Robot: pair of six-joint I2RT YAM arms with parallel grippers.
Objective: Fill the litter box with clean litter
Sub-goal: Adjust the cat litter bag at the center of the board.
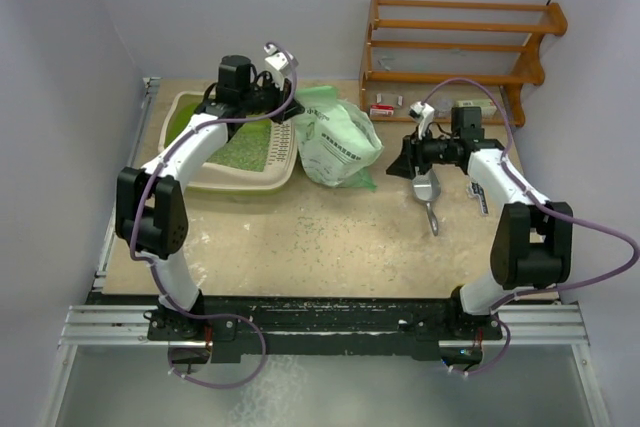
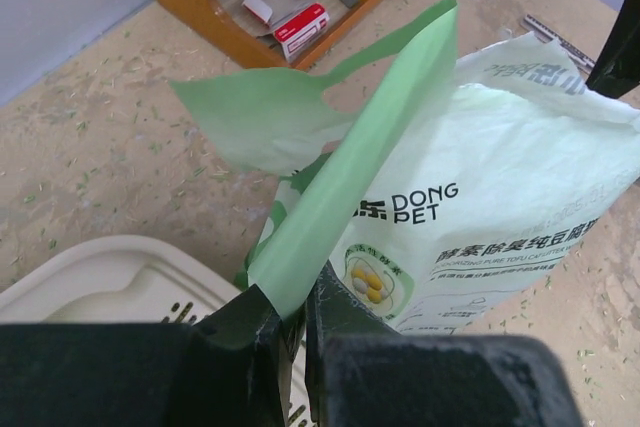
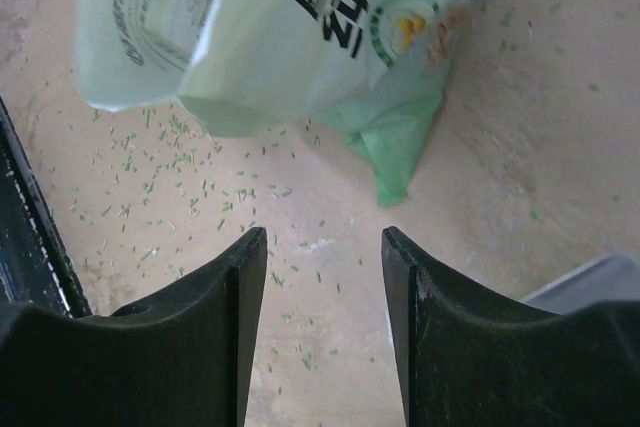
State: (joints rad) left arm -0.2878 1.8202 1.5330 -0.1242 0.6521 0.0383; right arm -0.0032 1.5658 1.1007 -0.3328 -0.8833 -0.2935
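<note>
Upper left of the overhead view: litter box (image 1: 250, 183) on the worktop (image 1: 320, 237), with some litter (image 1: 243, 150) inside. The bag (image 1: 340, 147) stands just right of it. The left hand (image 1: 283, 105) is at the bag's top; the right hand (image 1: 405, 162) is further right, near a scoop (image 1: 430, 197).

Left wrist view: left hand clamped on the bag's green top flap, which runs up-right (box rim at lower left).

Right wrist view: fingers apart, holding nothing, with the bag ahead at upper frame.

Judgement: the box lies left of the bag, so tipping falls to the left arm.
</note>
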